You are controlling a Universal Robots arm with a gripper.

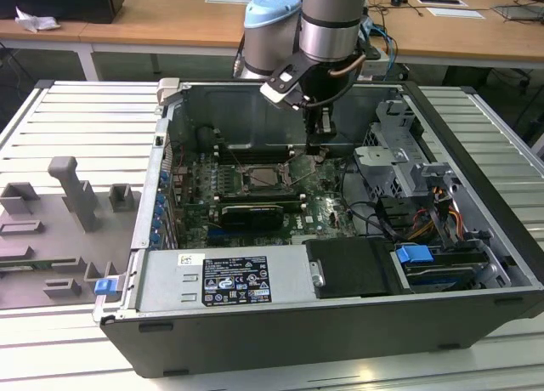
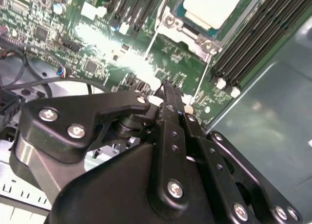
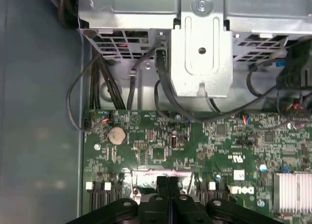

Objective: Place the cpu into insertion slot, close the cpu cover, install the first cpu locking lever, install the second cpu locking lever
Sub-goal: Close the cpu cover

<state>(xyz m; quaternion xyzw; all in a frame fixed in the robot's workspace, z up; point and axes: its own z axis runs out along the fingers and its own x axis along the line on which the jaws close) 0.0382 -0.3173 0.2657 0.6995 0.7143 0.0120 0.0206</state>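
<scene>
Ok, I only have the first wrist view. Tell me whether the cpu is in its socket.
Observer: Yes. In the second wrist view the cpu lies flat, seated on the motherboard, pale top up.
Operator: Report the cpu cover.
Observer: The cpu cover looks laid down, its silvery frame flat around the chip.
Operator: Give me the hand's place in the machine.
Observer: In the exterior view the hand is low inside the computer case, just to the exterior view's right of the cpu.

One cpu (image 2: 212, 5), one cpu cover (image 2: 187, 34), seemingly two locking levers (image 2: 152, 39).
</scene>
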